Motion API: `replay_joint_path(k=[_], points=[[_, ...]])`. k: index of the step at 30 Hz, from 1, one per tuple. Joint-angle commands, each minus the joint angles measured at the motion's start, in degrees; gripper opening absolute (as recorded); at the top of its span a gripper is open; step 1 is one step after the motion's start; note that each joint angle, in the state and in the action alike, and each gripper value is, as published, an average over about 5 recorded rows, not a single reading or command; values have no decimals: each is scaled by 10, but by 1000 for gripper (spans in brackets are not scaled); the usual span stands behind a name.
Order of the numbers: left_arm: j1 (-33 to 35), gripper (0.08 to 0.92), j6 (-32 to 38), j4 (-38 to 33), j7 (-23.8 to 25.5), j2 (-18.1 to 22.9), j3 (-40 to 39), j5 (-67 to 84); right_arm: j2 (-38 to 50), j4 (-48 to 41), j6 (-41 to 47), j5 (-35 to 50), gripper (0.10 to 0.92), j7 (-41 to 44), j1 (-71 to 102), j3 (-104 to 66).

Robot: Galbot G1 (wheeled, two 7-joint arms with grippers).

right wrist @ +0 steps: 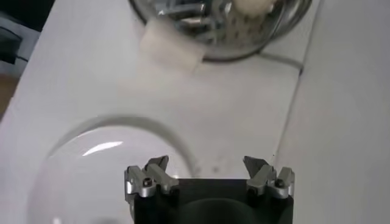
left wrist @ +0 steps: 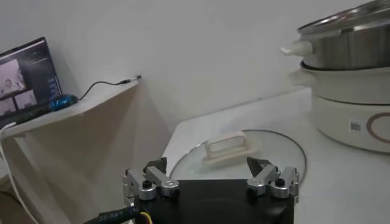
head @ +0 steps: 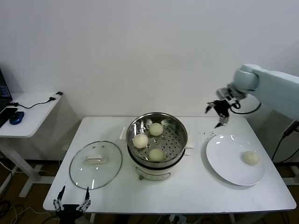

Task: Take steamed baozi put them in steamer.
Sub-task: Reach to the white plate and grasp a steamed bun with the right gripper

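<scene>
The steel steamer stands mid-table with three cream-white baozi on its perforated tray: one at the back, one at the left, one at the front. A fourth baozi lies on the white plate at the right. My right gripper is open and empty, held in the air above the table between the steamer and the plate's far edge; it shows in the right wrist view over the plate rim. My left gripper is open and empty, held above the table's front-left edge.
The round glass lid with a white handle lies flat left of the steamer, also in the left wrist view. A side desk with a mouse and cable stands at the far left. A wall runs behind the table.
</scene>
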State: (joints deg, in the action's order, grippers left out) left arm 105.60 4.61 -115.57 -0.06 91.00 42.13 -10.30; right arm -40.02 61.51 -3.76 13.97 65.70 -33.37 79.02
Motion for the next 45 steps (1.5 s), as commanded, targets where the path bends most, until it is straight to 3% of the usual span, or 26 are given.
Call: replay_joint_path(k=[1,16,45], points=[[-1,823,-4,0,1,0,2,-2,110,-41,2,-145,823,33,197,-182],[-4,823,-10,4,-3,4,1,-15,64,-160,-43,-253,823,9,385,-408],[2,823,-8,9,-9,5,-3,-20,-28,-254,-49,-319,823,9,381,-458]])
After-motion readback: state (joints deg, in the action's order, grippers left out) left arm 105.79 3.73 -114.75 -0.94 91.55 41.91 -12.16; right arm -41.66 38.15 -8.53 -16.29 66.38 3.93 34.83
